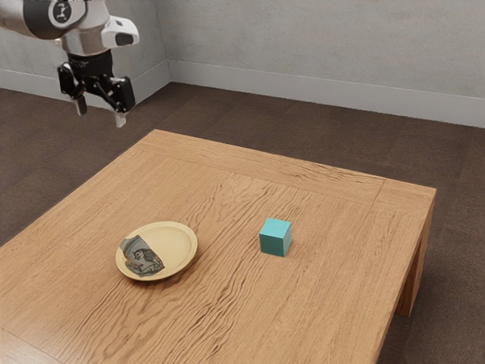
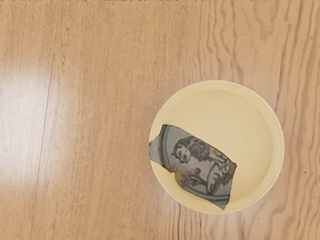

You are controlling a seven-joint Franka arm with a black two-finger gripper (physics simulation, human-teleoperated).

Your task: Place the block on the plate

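High at the exterior view's upper left hangs my gripper [image 1: 100, 117], its two fingertips well apart with nothing between them. A teal block [image 1: 275, 237] rests on the wooden table, toward the exterior view's right from the plate and apart from it. The round yellow plate [image 1: 179, 244] lies flat on the table and holds a patterned grey shard. In the wrist view the plate [image 2: 245, 135] lies beneath my hand at some distance, the shard across part of its rim.
The patterned shard [image 1: 142, 258], dark and irregular, lies on the plate; its printed face [image 2: 197, 165] is turned up in the wrist view. The wooden table [image 1: 333, 303] has its far edge below a grey wall [image 1: 318, 45].
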